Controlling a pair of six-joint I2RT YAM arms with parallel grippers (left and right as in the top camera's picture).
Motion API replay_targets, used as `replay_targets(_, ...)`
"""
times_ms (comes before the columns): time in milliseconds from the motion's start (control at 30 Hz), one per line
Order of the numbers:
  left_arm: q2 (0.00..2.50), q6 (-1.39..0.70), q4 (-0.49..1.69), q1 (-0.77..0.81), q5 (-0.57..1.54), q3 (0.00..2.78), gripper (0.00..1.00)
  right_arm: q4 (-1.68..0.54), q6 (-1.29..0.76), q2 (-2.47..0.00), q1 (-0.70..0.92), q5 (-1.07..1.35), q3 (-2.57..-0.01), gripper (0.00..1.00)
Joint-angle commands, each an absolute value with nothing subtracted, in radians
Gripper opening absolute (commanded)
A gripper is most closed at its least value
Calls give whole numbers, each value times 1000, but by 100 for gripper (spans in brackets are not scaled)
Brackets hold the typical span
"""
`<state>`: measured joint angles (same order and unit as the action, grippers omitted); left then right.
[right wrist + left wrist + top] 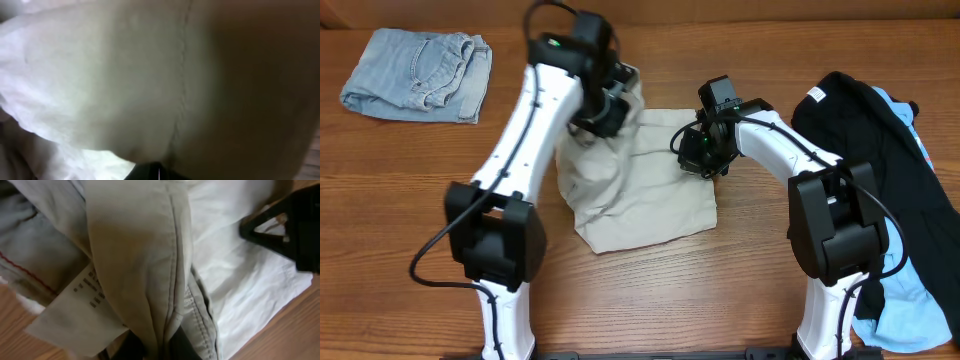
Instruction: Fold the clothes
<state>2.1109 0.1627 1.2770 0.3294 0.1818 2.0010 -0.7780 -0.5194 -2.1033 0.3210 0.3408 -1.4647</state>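
Left claw (pixel 602 115) sits right of the folded denim shorts (pixel 418 75) at far-left back, well apart from them. It's clamped tight on a bunched fold of the khaki shorts (pixel 650 195), held up off the tabletop (pixel 400 210). Rest of the shorts lies flat, center. Right claw (pixel 700 150) is closed on their right edge, low. Far right you've got a black garment (pixel 880 140) heaped over a sky-blue garment (pixel 910 300).

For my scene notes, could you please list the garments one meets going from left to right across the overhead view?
In order: light-blue denim shorts → beige khaki shorts → black garment.
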Motion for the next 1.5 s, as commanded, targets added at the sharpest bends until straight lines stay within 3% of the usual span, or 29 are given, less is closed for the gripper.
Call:
replay_targets(0, 2108, 87, 1229, 389, 200, 1941, 5, -769, -521, -2085, 299, 384, -1483, 4)
replay_targets(233, 2107, 22, 1129, 475, 202, 1904, 12, -796, -509, -1943, 224, 403, -1559, 4)
replay_targets(367, 2107, -43, 1087, 491, 239, 1911, 41, -814, -510, -1813, 149, 403, -1567, 4)
replay_targets(467, 2107, -43, 1066, 492, 360, 1937, 65, -839, -509, -1729, 92, 403, -1567, 10)
replay_targets(667, 2107, -76, 1124, 476, 419, 2091, 75, -900, -477, -1685, 60, 405, -1567, 17)
replay_targets(733, 2107, -80, 1163, 454, 415, 2174, 79, -923, -463, -1689, 68, 404, -1565, 23)
replay_targets(833, 2107, -87, 1230, 398, 387, 2305, 95, -957, -435, -1700, 99, 402, -1564, 33)
replay_targets(1000, 2107, -82, 1313, 298, 315, 2406, 100, -1002, -380, -1739, 202, 358, -1558, 63)
replay_targets(1100, 2107, -70, 1343, 243, 292, 2401, 100, -1041, -381, -1778, 286, 268, -1557, 70)
replay_targets(1267, 2107, -54, 1365, 181, 277, 2397, 100, -1099, -402, -1851, 395, 166, -1557, 69)
replay_targets(1367, 2107, -48, 1365, 171, 277, 2397, 100, -1134, -423, -1870, 417, 123, -1557, 62)
replay_targets(1467, 2107, -48, 1366, 170, 251, 2397, 100, -1173, -423, -1871, 419, 120, -1557, 34)
